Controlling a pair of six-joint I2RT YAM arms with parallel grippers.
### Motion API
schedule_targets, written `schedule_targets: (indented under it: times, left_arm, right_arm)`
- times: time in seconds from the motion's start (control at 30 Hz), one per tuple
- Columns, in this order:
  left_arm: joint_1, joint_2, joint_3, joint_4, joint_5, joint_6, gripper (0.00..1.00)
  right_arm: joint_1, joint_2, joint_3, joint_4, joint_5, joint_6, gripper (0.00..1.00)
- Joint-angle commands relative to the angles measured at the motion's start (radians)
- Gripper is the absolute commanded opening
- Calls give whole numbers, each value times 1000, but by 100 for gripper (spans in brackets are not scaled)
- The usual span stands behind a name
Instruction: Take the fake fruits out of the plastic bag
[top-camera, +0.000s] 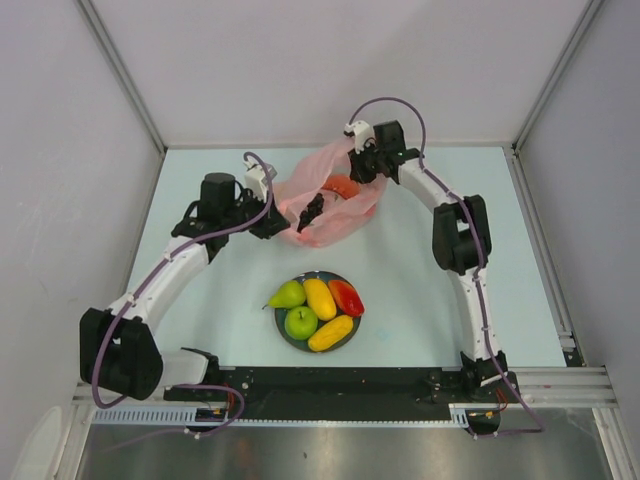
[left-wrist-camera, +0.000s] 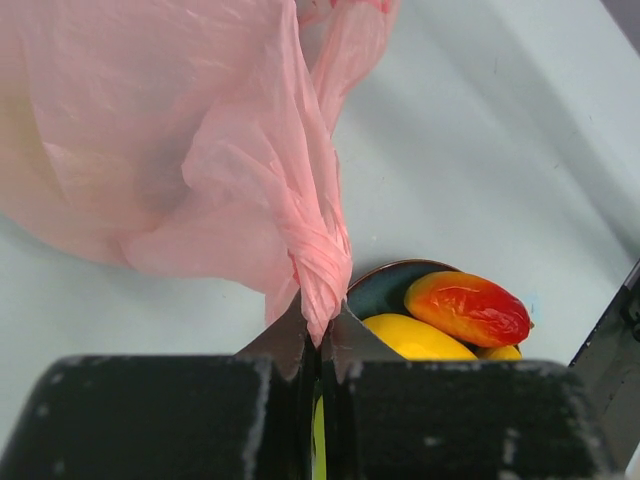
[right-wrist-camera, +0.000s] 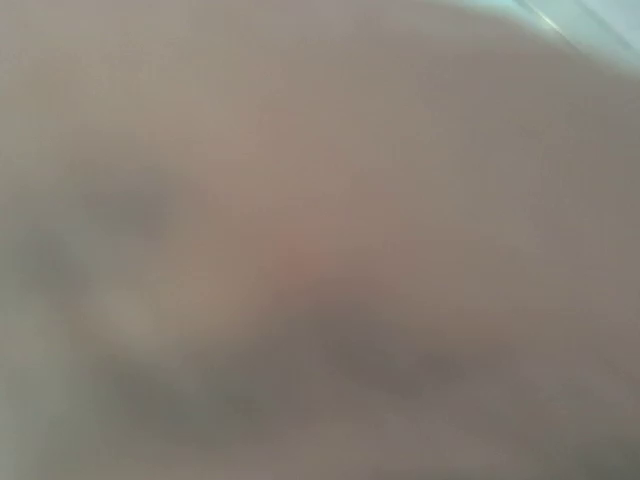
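Pink plastic bag (top-camera: 330, 208) lies at the far middle of the table (top-camera: 450, 300), our left gripper (left-wrist-camera: 320, 335) clamped on its twisted edge. Our right gripper (top-camera: 358, 170) reaches inside, and we cannot tell how its jaws stand. Five fake fruits (top-camera: 318, 298) fill the plate (top-camera: 284, 333).

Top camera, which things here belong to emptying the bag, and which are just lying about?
Job: pink bag; reddish fruit inside it; pear, green apple, two yellow pieces and red-orange piece already out; left gripper pinching the bag; right gripper at its mouth.
Just there: dark plate under the fruits; table.
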Motion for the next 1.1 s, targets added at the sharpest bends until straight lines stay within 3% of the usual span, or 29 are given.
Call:
schedule_targets:
  times: [0.0,0.13,0.23,0.27,0.37,0.47,0.6,0.73,0.9,1.07]
  left_arm:
    - [-2,-57,-6,36,2,34,0]
    - [-1,-78,-6,16,2,48,0]
    - [-1,-111,-6,-8,-3,57,0]
    - [-1,-123,-13,-9,-3,57,0]
    - [-2,-147,-46,13,-4,51,0]
    - [-4,-143,-62,33,8,30,0]
    - [-5,-128,-45,41,17,21,0]
    - [-5,-109,-16,39,14,19,0]
    - [-5,-103,24,18,10,24,0]
    - [-5,-100,29,44,5,14,0]
  right_arm:
    - [-4,-192,-108,-16,-75,106,19]
    - [8,-277,-269,-10,-97,182,17]
    - [27,-384,-444,18,-80,267,22]
    - [34,-412,-486,38,-36,281,36]
    - [60,-482,-563,59,30,266,60]
    - [59,-472,-485,36,50,218,67]
    - [57,-435,-388,10,20,129,59]
    - [82,-391,-336,-19,-31,-91,51]
    - [111,-406,-254,-68,191,-207,48]
    - [103,-527,-437,-53,144,-235,45]
